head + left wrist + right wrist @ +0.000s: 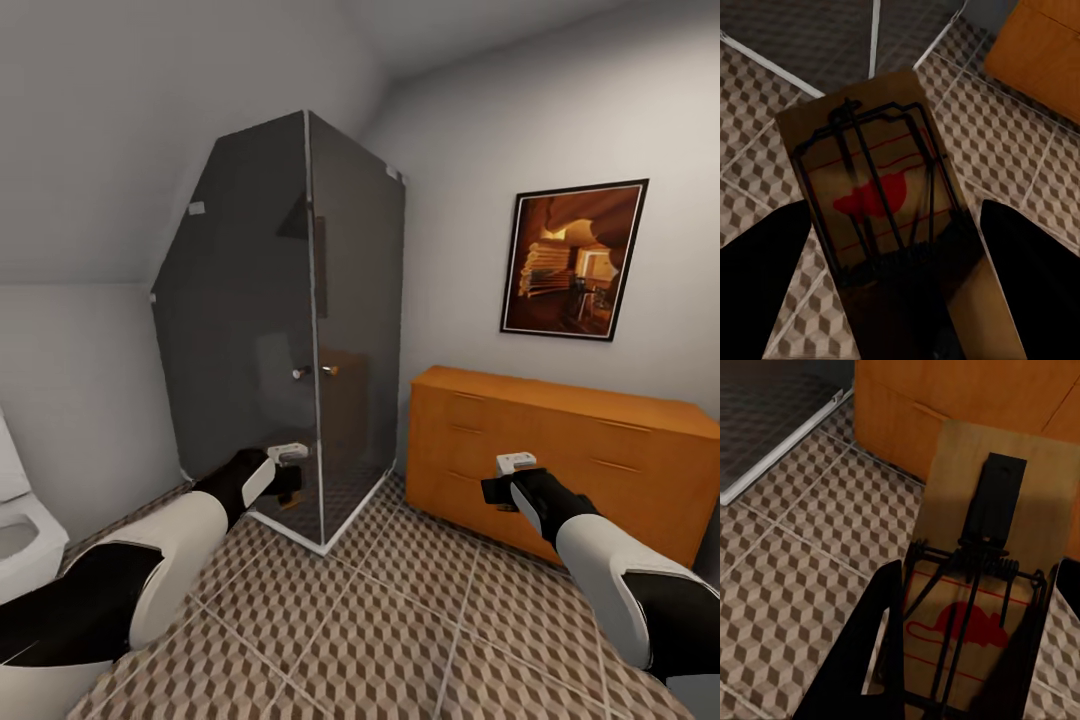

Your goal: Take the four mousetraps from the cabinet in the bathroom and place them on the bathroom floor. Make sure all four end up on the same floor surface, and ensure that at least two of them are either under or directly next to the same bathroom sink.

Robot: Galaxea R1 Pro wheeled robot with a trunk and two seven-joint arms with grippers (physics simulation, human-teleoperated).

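Observation:
My left gripper point(287, 470) is shut on a mousetrap point(881, 210), a brown wooden board with dark wire and a red mouse mark, held above the cube-patterned bathroom floor point(350, 620). My right gripper point(508, 482) is shut on a second mousetrap point(982, 585), held in front of the orange-brown cabinet point(570, 450). In the right wrist view the black fingers point(862, 660) flank the board, with the cabinet point(967, 405) just beyond. The cabinet's drawers look closed. The bathroom sink is out of view.
A dark glass shower enclosure point(280, 330) stands in the corner ahead of my left arm, its white base rail point(780, 450) on the floor. A white toilet point(20, 520) is at the far left. A framed picture point(575, 260) hangs above the cabinet.

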